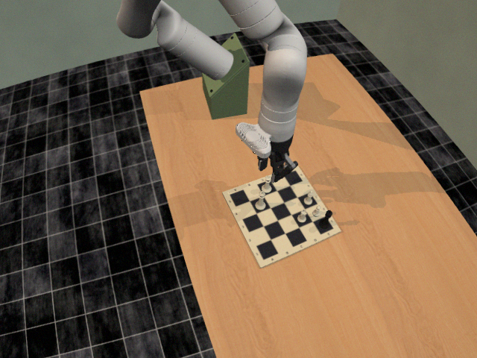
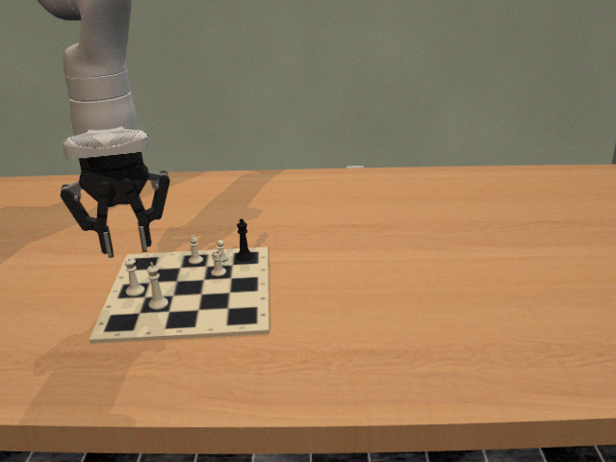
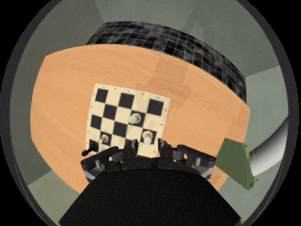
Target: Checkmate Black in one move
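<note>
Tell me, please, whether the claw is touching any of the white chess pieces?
Apart. The exterior view shows the claw hanging above the board's far left corner, its fingertips clear of the nearest white piece.

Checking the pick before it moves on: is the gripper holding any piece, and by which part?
Nothing is held. The gripper hangs partly open above the board's back left corner, fingers bare, above the white pieces.

Even, bright lighting, no glare. Arm casts soft-edged shadows across the desk (image 1: 346,269) on both sides of the chessboard (image 1: 246,235). Top and exterior views sharp. Wrist view: fisheye circle, dark vignette, edges curved.
</note>
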Available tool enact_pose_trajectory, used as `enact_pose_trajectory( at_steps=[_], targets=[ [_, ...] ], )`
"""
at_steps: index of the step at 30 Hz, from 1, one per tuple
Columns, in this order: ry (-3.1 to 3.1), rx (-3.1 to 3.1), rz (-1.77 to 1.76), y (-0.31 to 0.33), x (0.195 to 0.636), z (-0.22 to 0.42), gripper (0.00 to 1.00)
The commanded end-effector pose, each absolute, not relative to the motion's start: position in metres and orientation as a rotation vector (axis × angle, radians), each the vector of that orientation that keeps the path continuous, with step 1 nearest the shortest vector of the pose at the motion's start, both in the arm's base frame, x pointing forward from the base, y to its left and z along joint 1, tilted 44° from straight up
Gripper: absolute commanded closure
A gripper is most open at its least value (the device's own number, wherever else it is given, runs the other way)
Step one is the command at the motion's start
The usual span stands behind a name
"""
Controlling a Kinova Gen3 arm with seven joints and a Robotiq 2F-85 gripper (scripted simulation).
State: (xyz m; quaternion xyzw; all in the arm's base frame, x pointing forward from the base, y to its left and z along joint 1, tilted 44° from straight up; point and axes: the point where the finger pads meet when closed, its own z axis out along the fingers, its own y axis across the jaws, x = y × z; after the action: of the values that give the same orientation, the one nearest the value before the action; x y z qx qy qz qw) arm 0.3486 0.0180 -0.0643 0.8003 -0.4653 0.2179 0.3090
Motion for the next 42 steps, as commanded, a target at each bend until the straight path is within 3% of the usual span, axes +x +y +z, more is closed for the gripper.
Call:
enact_pose_trajectory(
  at_steps=[1,42],
  targets=[
    [-1.230,2.117,0.577,0.019,0.349,-0.064,0.59],
    [-1.230,2.117,0.577,-0.009,0.351,-0.092,0.59]
  ],
)
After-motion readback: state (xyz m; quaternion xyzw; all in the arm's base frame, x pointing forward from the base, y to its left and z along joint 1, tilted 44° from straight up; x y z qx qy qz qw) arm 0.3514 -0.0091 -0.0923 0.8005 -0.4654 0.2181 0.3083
